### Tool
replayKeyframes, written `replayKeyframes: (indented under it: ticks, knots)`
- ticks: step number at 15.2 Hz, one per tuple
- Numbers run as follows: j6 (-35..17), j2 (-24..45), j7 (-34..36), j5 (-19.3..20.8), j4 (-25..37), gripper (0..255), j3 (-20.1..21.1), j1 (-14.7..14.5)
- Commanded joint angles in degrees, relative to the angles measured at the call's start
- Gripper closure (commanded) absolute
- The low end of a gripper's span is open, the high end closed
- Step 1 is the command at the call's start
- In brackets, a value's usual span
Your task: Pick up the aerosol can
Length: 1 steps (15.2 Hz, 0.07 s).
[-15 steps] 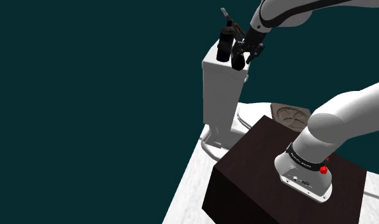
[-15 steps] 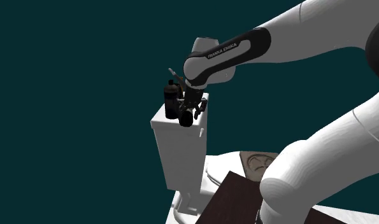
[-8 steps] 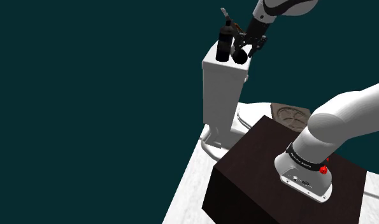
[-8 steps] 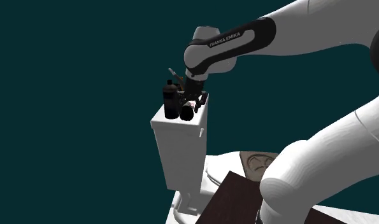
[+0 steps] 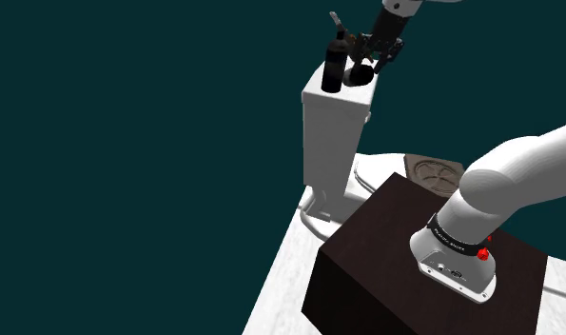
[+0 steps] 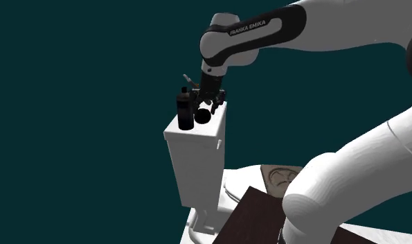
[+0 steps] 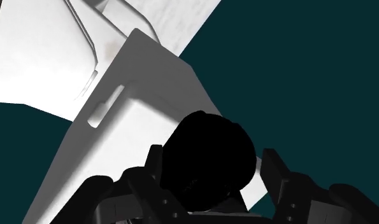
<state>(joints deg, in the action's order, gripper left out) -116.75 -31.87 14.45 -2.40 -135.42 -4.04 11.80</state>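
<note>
Past the dark stand (image 5: 366, 257), a white toilet tank (image 5: 330, 133) carries an upright black bottle (image 5: 335, 67). Just beside it, the gripper (image 5: 373, 59) has its fingers (image 7: 155, 168) open around the black aerosol can (image 7: 210, 156), whose round end faces the wrist and whose long axis runs along the fingers.

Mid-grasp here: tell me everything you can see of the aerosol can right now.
The aerosol can is drawn plain black, with no label or material to read. In the wrist view it shows as a rounded shape, end on, between the open fingers of the gripper. In the shoulder view it sits at the gripper over the top of the white toilet tank, close beside a taller black bottle standing upright there. Whether it fully clears the tank I cannot tell.
</note>
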Motion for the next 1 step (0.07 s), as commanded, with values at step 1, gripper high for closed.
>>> replayKeyframes:
  ticks: [1]
  knots:
    - [0.5,-0.2,0.1,0.0,0.4,255,0.1,0.0]
